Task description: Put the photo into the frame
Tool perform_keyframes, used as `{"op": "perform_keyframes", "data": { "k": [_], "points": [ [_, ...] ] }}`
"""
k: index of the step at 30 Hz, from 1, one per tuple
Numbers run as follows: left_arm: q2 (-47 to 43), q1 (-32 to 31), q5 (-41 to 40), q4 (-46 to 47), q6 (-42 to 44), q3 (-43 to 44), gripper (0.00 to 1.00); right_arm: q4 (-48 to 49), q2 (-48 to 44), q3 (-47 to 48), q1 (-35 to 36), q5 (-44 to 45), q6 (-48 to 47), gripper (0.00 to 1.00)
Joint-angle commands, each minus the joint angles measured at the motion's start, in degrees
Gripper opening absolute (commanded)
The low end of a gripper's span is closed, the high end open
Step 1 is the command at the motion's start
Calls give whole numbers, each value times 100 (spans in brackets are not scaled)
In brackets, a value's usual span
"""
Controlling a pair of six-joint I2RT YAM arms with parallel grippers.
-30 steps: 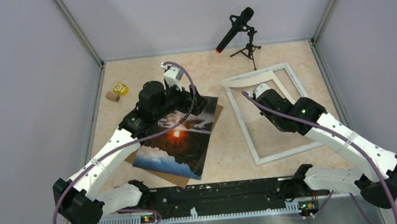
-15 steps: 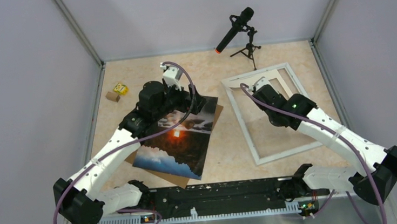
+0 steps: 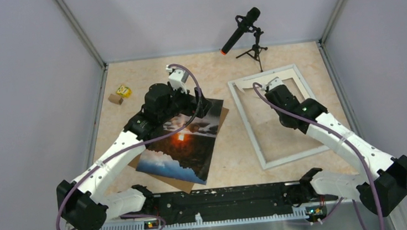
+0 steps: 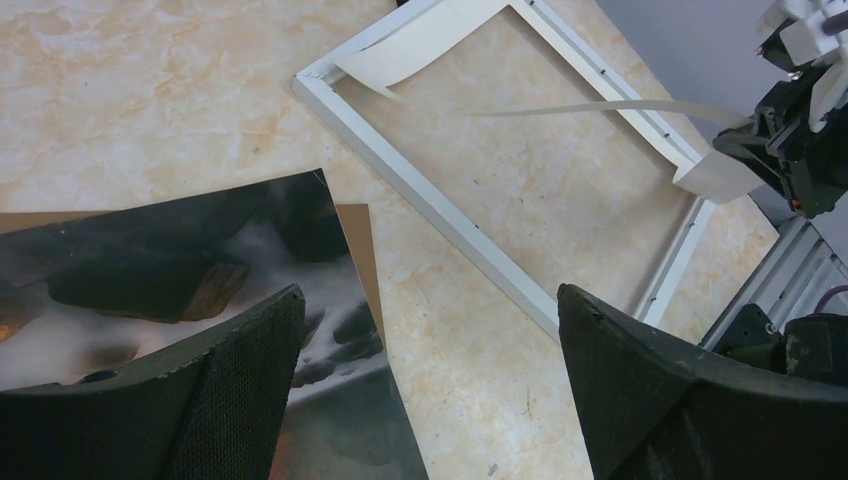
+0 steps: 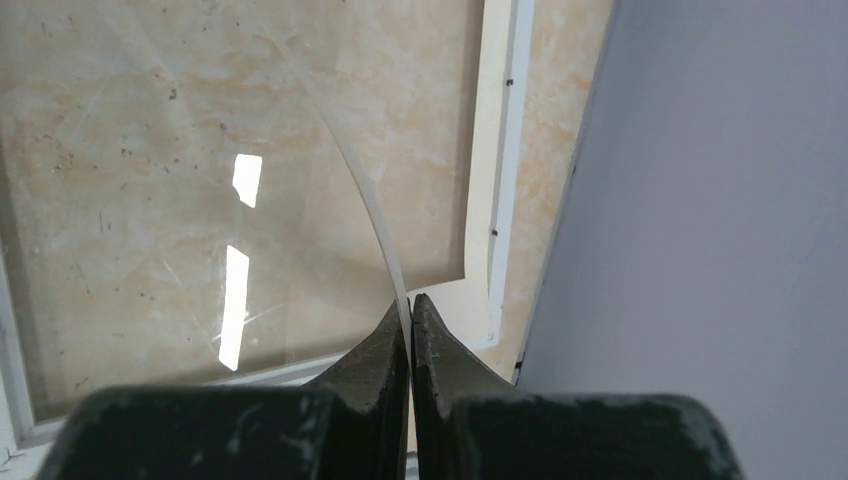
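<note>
Showing the right claw point(image 5: 410, 310) clamped on the bowed white mat border point(image 4: 600, 105) arching over the frame point(image 4: 440, 215), where it may crease or snag the moulding, while the left claw point(image 4: 430, 300) gapes wide over the photo point(image 3: 179, 147), lying on its brown backing board point(image 4: 358, 255) left of the frame.

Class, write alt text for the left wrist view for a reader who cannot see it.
The left gripper, jaws open, looks down on the photo lying on a brown board, beside the white frame on the marbled table. At right, the right gripper holds a white mat border bowed up above the frame.
</note>
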Motion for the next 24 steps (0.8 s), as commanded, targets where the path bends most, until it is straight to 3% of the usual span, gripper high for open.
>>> {"op": "perform_keyframes", "data": {
  "k": [1,9,11,15,20,24],
  "points": [
    [27,20,-9,222,48,-1,98,657,18,-204,-34,-232,-318,4],
    [42,22,96,249,-30,-3,98,858,110,-524,-38,-179,-473,15],
    [37,23,178,273,-41,-1,99,848,109,-505,-36,-225,-501,25],
    [45,25,50,273,-24,-30,98,474,252,-386,-34,-584,-463,57],
    [74,21,257,321,-84,-41,98,394,164,-307,-41,-1147,-479,70],
    [159,23,175,238,-103,-1,98,289,55,-75,-34,-1522,-421,75]
  ]
}}
